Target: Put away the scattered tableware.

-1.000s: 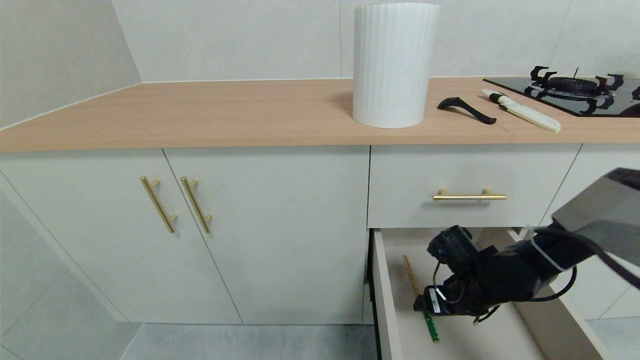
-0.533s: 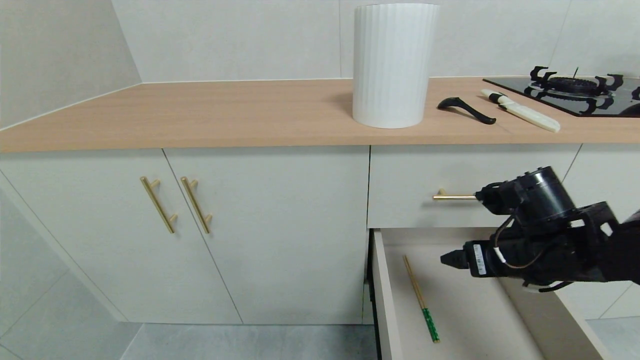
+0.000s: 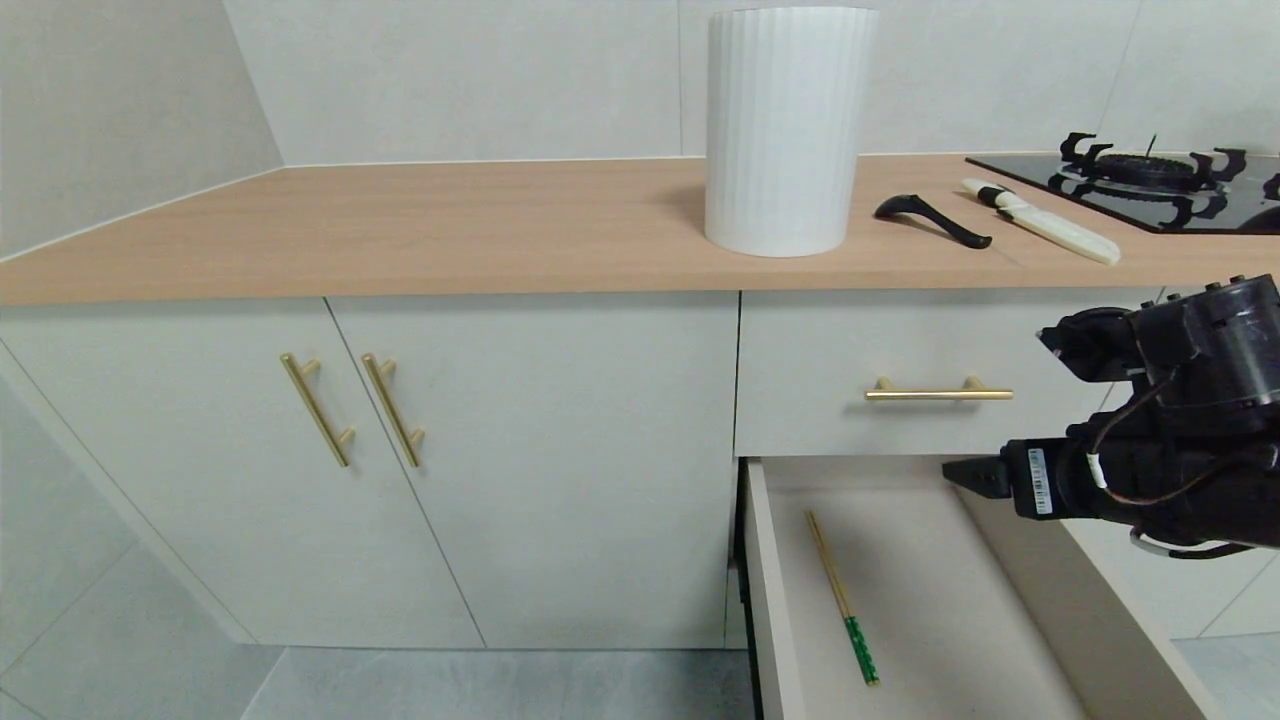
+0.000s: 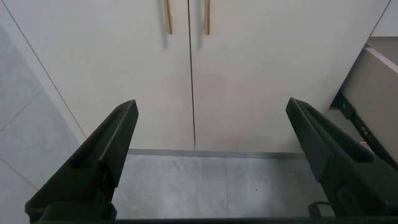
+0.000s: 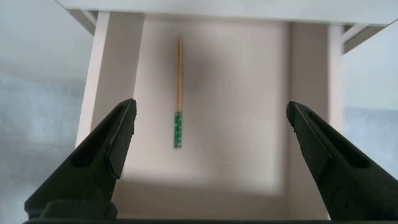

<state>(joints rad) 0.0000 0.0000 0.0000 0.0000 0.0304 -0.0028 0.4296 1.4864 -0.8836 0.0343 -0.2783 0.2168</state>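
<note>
A pair of wooden chopsticks (image 3: 840,598) with green ends lies on the floor of the open lower drawer (image 3: 766,580). My right gripper (image 3: 962,473) hovers above the drawer's right side, open and holding nothing. From the right wrist, the chopsticks (image 5: 179,93) lie in the drawer (image 5: 118,93) below the spread right gripper (image 5: 210,112). On the counter, a black spoon (image 3: 930,218) and a white knife (image 3: 1045,222) lie side by side. My left gripper (image 4: 211,106) stands open, low in front of the cabinet doors.
A tall white ribbed container (image 3: 785,130) stands on the wooden counter (image 3: 400,225), left of the spoon. A black gas hob (image 3: 1150,185) fills the counter's far right. The upper drawer with a gold handle (image 3: 938,394) is closed. Double cabinet doors (image 4: 189,74) face the left arm.
My right gripper has risen out of the drawer and moved to the right. The chopsticks stay on the drawer floor where it was a second ago.
</note>
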